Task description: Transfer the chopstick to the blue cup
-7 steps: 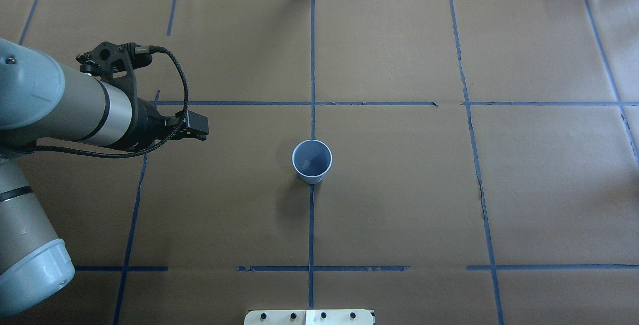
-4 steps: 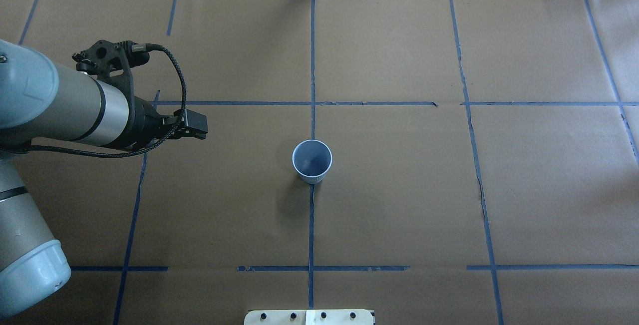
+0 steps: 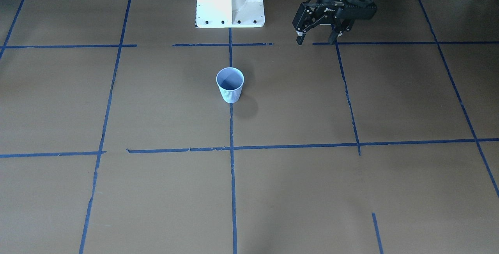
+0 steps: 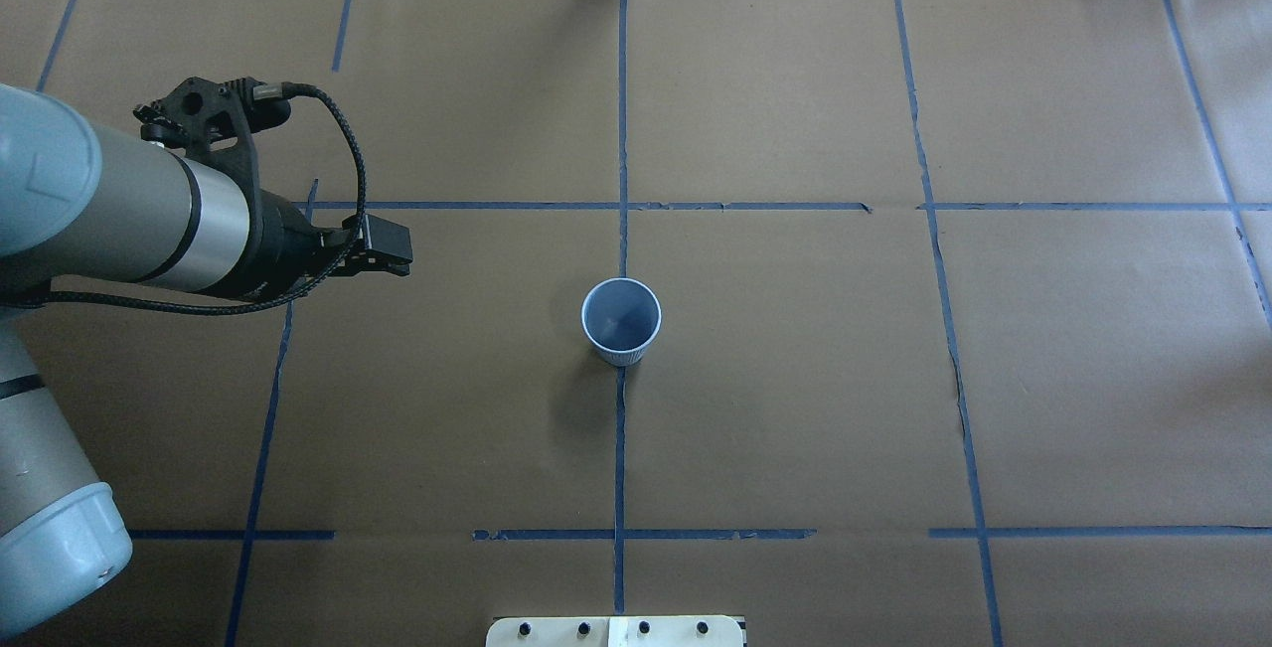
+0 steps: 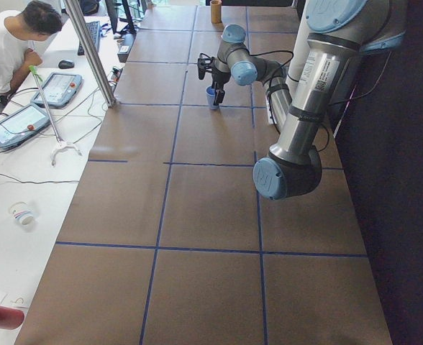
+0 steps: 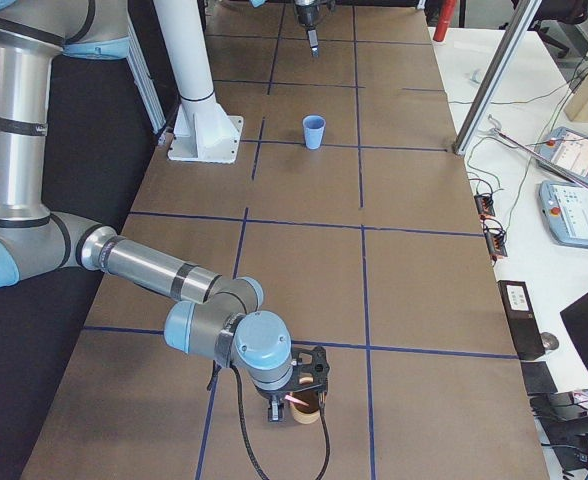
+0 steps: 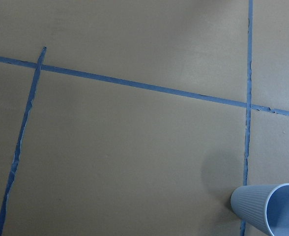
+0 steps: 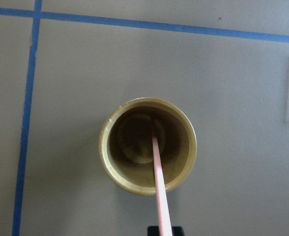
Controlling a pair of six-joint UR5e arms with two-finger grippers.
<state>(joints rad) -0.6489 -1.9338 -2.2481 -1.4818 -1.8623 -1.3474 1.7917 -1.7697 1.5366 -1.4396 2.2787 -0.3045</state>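
Bright, even lighting; soft shadow beside blue cup [image 4: 621, 321]; frames sharp.

Overhead, the cup [image 4: 621, 321] stands mid-frame on the desk [image 4: 795, 408], with the left end effector [image 4: 393, 251] well apart at centre left. The chopstick [image 8: 159, 182] leans inside a holder [image 8: 104, 147].

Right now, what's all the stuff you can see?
blue cup: one, light blue, upright at the middle of the table.
chopstick: one, pale pink, leaning inside the brown cup.
brown cup: one, olive brown, table's right end.
tape lines: many, dark blue, across the table.
person: one, white top, side desk.
left hand: one, black, open, away from the blue cup.
right hand: one, black, above the brown cup; grip unclear.
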